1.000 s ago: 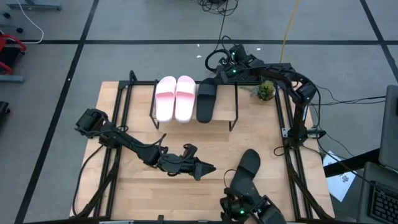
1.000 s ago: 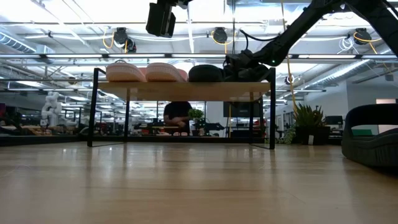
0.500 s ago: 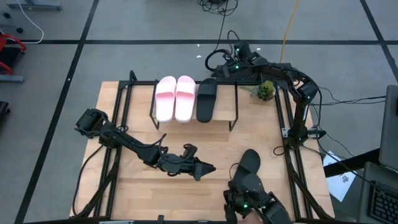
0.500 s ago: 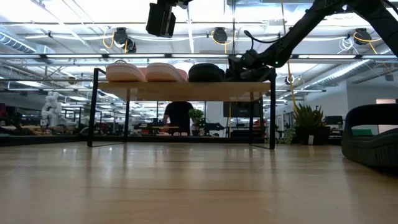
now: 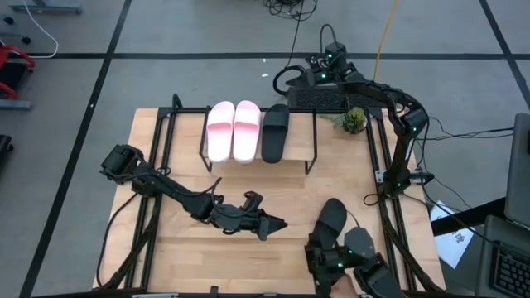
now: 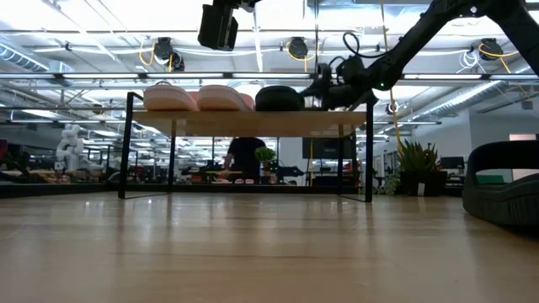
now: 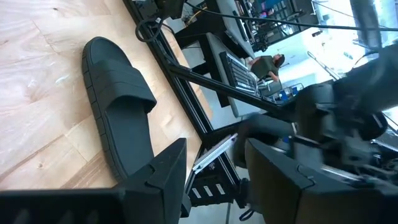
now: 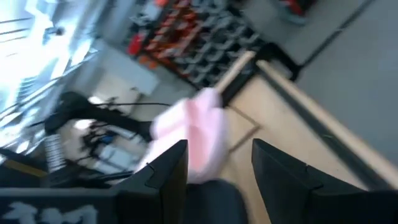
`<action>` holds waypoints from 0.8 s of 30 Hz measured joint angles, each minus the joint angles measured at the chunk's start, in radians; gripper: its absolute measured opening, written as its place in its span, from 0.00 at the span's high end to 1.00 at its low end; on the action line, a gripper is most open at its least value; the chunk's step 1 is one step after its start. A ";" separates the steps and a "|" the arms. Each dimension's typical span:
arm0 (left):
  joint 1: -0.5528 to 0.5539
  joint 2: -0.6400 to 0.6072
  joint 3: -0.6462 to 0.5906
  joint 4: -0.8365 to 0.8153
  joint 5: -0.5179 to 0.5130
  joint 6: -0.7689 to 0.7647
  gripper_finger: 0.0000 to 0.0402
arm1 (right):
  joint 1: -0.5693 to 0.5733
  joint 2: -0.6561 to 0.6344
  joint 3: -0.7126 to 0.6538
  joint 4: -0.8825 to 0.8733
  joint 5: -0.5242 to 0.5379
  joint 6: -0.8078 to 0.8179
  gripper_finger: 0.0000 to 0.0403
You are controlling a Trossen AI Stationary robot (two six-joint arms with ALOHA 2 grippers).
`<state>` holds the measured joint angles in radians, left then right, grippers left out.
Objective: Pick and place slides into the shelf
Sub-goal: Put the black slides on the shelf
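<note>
The shelf stands at the table's far middle. On its board lie two pink slides side by side and one black slide, soles down. A second black slide lies flat on the table at the near right and also shows in the left wrist view. My left gripper hovers open just left of that slide, nothing between its fingers. My right gripper is open, raised beyond the shelf's far right corner. Its blurred wrist view looks back at a pink slide.
A small potted plant sits at the table's far right corner. A dark device with green lights stands at the near edge beside the loose black slide's near end. Black frame rails run along both table sides.
My right gripper has drawn back from the far end of the black slide on the shelf, rising and going toward the far right, its fingers still open. That slide stays on the board. The dark device at the near edge has shifted right.
</note>
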<state>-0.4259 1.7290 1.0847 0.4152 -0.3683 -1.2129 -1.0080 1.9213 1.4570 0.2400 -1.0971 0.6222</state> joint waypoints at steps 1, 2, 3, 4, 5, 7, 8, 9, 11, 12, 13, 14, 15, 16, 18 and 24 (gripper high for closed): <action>0.000 0.000 0.000 0.000 0.000 0.001 0.59 | 0.000 -0.008 0.000 0.014 -0.030 0.018 0.58; 0.000 0.000 0.000 0.000 0.000 0.003 0.59 | -0.001 -0.019 0.000 0.020 -0.067 0.038 0.58; 0.000 0.000 0.000 0.000 0.000 0.004 0.59 | 0.000 -0.030 0.000 0.026 -0.101 0.053 0.58; 0.000 0.000 0.000 0.000 0.000 0.003 0.59 | 0.002 -0.046 0.000 0.028 -0.133 0.065 0.58; 0.000 0.000 0.000 0.000 0.000 0.003 0.59 | 0.007 -0.065 0.000 0.028 -0.169 0.073 0.58; 0.000 0.000 0.000 0.000 0.000 0.002 0.59 | 0.022 -0.110 0.000 0.026 -0.244 0.074 0.58; 0.000 0.000 0.000 0.000 0.000 0.002 0.59 | 0.032 -0.138 0.000 0.017 -0.286 0.075 0.58; 0.000 0.000 0.000 0.000 0.000 0.002 0.59 | 0.046 -0.169 0.000 0.007 -0.327 0.075 0.58; 0.000 0.000 0.000 0.000 0.000 0.000 0.59 | 0.077 -0.244 0.000 -0.021 -0.410 0.075 0.58; -0.001 0.000 0.000 0.000 0.000 0.000 0.59 | 0.099 -0.290 -0.001 -0.044 -0.443 0.073 0.58; -0.002 0.000 0.000 0.000 0.000 0.000 0.59 | 0.125 -0.338 -0.001 -0.066 -0.467 0.068 0.58; -0.003 0.000 0.000 0.000 0.000 0.000 0.59 | 0.154 -0.388 -0.001 -0.088 -0.474 0.067 0.58; -0.004 0.000 0.000 0.000 0.000 0.000 0.59 | 0.185 -0.439 -0.001 -0.111 -0.475 0.065 0.58; -0.006 0.000 0.000 0.000 0.000 0.000 0.59 | 0.217 -0.491 -0.001 -0.128 -0.476 0.065 0.58; -0.010 0.000 0.000 0.000 0.000 0.000 0.59 | 0.285 -0.595 -0.001 -0.160 -0.475 0.073 0.58; -0.029 0.000 0.000 0.000 -0.010 -0.012 0.59 | 0.551 -0.892 0.000 -0.375 -0.271 0.042 0.58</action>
<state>-0.4546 1.7294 1.0847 0.4152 -0.3780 -1.2248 -0.4568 1.0297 1.4567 -0.1353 -1.3685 0.6640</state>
